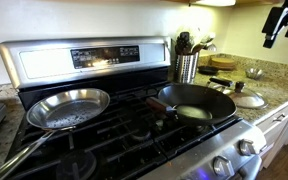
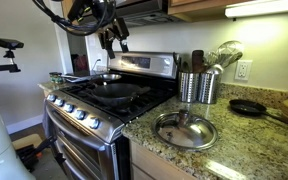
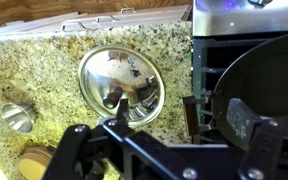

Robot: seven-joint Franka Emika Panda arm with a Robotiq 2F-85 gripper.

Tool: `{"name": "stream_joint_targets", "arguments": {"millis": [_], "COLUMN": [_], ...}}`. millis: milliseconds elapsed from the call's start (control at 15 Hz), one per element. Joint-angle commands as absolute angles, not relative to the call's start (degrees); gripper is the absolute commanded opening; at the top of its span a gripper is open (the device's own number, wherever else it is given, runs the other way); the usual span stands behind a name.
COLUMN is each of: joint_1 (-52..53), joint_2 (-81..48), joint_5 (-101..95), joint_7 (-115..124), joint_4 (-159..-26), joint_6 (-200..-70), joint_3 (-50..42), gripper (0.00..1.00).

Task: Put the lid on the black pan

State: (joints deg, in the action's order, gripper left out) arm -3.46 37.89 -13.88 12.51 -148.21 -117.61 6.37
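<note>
In the wrist view the empty end effector [image 3: 164, 150] gapes wide; the lid [image 3: 121, 85] lies on the surface [image 3: 44, 70] at nine o'clock from the black pan [image 3: 269, 90]. Centre over its knob [image 3: 121, 92], seemingly near mid-dome, before pinching.

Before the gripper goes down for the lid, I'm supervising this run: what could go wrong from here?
1. The lid lies flat on the counter with only a small knob to hold; the open gripper may slip off it.
2. The utensil holder stands near the way to the black pan; a carried lid might clip it.
</note>
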Motion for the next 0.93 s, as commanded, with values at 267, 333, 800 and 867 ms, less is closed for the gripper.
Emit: {"name": "stream_joint_targets", "arguments": {"millis": [267, 333, 800, 867], "joint_1": [-14.2, -15.6, -20.8, -20.9], "joint_2": [29.0, 27.4, 19.6, 18.4], "joint_5": [-17.8, -17.9, -18.2, -18.4], "joint_7": [19.3, 20.4, 28.4, 28.7], "joint_4": [-148.1, -147.8, -147.4, -147.2], "joint_6": [-135.9, -137.7, -144.9, -145.3], "joint_3": [1.0, 0.6, -0.4, -0.6], "gripper": [1.00, 1.00, 1.00, 1.00]}}
